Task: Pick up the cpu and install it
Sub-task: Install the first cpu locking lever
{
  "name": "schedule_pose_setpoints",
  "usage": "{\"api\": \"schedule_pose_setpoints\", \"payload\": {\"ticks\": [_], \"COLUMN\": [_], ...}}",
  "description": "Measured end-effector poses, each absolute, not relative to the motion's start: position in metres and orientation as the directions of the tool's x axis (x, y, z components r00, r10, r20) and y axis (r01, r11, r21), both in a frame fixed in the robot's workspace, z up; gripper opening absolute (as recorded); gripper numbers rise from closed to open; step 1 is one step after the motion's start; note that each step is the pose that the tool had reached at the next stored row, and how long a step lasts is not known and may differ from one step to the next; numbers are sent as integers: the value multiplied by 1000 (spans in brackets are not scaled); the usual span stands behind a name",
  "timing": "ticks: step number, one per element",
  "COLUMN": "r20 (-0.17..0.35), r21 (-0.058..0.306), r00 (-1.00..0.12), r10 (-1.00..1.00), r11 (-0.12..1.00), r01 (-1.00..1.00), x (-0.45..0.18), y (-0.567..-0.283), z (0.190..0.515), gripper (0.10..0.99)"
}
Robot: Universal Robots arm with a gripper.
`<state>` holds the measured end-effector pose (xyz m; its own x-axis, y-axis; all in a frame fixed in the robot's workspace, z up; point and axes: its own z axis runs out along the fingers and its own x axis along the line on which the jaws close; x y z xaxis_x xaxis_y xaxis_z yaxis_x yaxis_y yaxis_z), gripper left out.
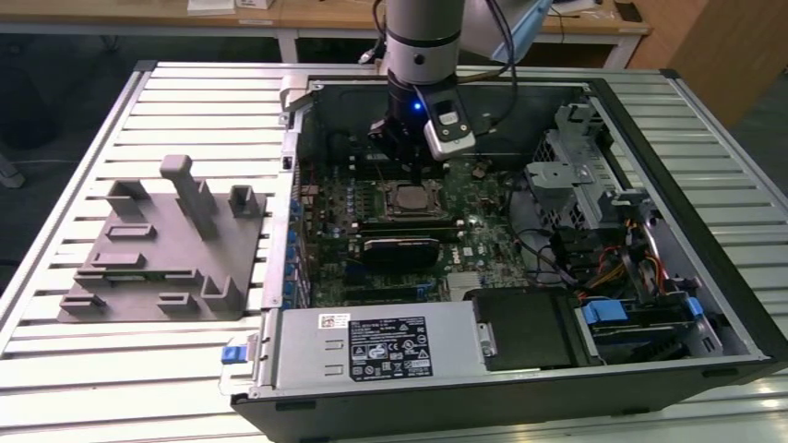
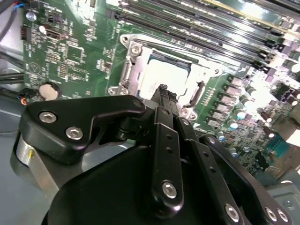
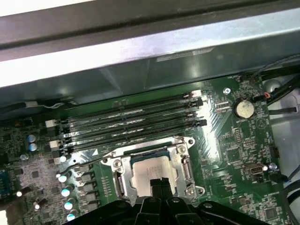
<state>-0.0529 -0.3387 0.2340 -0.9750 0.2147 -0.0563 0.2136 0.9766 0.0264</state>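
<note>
The cpu (image 3: 151,169), a flat square with a bright metal top, lies inside the square metal-framed socket (image 3: 186,165) on the green motherboard (image 3: 234,140). The black tool (image 3: 158,186) hangs directly above it, fingertips pressed together, gripping nothing. The open case (image 1: 518,406) rests on a ribbed metal worktop (image 1: 185,101).

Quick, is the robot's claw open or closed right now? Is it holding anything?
Gripper: shut, nothing seen in its grasp, tips just over the cpu, which lies in the socket.
</note>
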Motion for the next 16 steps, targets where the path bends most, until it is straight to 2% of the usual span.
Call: {"api": "schedule_pose_setpoints", "payload": {"ticks": [16], "r20": [-56], "r21": [27], "r00": [-975], "r10": [215], "r11": [977], "r01": [214], "x": [-91], "y": [-339], "z": [234], "gripper": [106]}}
